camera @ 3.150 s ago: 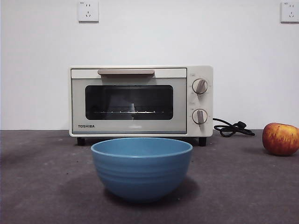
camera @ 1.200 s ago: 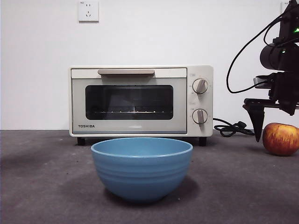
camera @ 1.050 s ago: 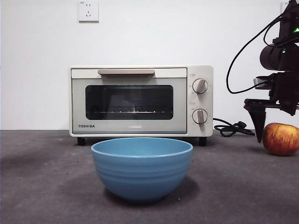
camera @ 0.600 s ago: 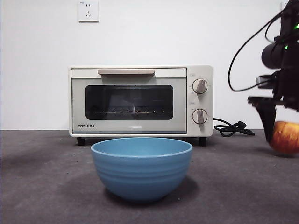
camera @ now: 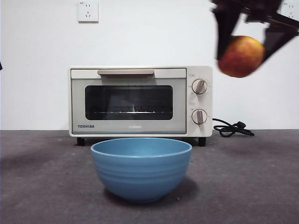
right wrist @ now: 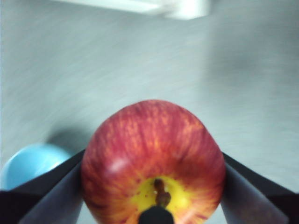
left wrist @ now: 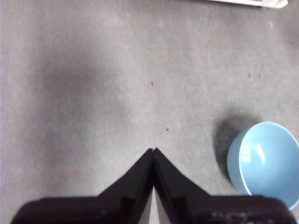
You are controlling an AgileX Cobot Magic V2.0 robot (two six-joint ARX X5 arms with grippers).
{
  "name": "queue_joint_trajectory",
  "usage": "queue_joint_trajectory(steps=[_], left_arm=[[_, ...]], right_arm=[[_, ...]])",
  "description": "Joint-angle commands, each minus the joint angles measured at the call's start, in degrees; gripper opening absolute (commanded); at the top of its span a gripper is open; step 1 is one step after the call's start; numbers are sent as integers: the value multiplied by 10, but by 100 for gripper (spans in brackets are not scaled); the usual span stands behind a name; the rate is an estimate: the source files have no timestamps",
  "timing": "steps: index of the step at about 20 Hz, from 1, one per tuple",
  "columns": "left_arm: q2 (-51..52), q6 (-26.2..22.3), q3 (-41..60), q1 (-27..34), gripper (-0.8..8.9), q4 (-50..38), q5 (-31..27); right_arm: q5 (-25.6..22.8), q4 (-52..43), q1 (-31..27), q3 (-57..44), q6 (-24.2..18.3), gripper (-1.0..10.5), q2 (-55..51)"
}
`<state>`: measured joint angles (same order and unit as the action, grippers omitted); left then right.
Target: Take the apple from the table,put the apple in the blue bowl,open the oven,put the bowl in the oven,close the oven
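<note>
The red and yellow apple hangs high in the air at the upper right of the front view, with my right gripper shut on it from both sides. In the right wrist view the apple fills the space between the jaws. The blue bowl stands on the table in front of the cream oven, whose door is closed. My left gripper is shut and empty above bare table, with the bowl off to one side.
A black cord lies on the table to the right of the oven. Two wall sockets sit on the white wall behind. The bowl shows blurred to the left of the apple in the right wrist view.
My right gripper came down beside the apple on the table at the right, closed on it, and has lifted it up and to the left, above the oven's height.
</note>
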<state>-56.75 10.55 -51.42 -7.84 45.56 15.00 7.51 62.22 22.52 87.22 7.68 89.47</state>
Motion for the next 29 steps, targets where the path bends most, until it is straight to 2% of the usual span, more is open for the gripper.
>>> queue_joint_trajectory(steps=[1, 4, 7, 11, 13, 16, 20, 25, 29], left_arm=[[-4, -7, 0, -1, -4, -6, -1], [-5, -7, 0, -1, -4, -9, -1], [-5, -7, 0, -2, -4, -10, 0], [-5, -7, 0, -2, -4, -5, 0], [-5, -7, 0, -2, -4, -4, 0], [-5, -7, 0, -2, -4, -2, 0], [-5, -7, 0, -2, -4, -2, 0], [-5, -7, 0, -2, -4, -2, 0], [-5, -7, 0, -2, -4, -2, 0]], right_arm=[[1, -2, 60, 0, 18, 0, 6], [-11, -9, 152, 0, 23, 0, 8], [-47, -9, 224, -1, 34, 0, 8], [-62, -27, 291, -3, 49, 0, 12], [-86, -46, 314, -18, 65, -1, 16], [-108, -101, 328, -90, 86, -1, 18], [-108, -190, 326, -180, 115, -1, 18], [-107, -245, 326, -205, 119, -1, 24], [-97, -245, 326, -206, 119, 1, 62]])
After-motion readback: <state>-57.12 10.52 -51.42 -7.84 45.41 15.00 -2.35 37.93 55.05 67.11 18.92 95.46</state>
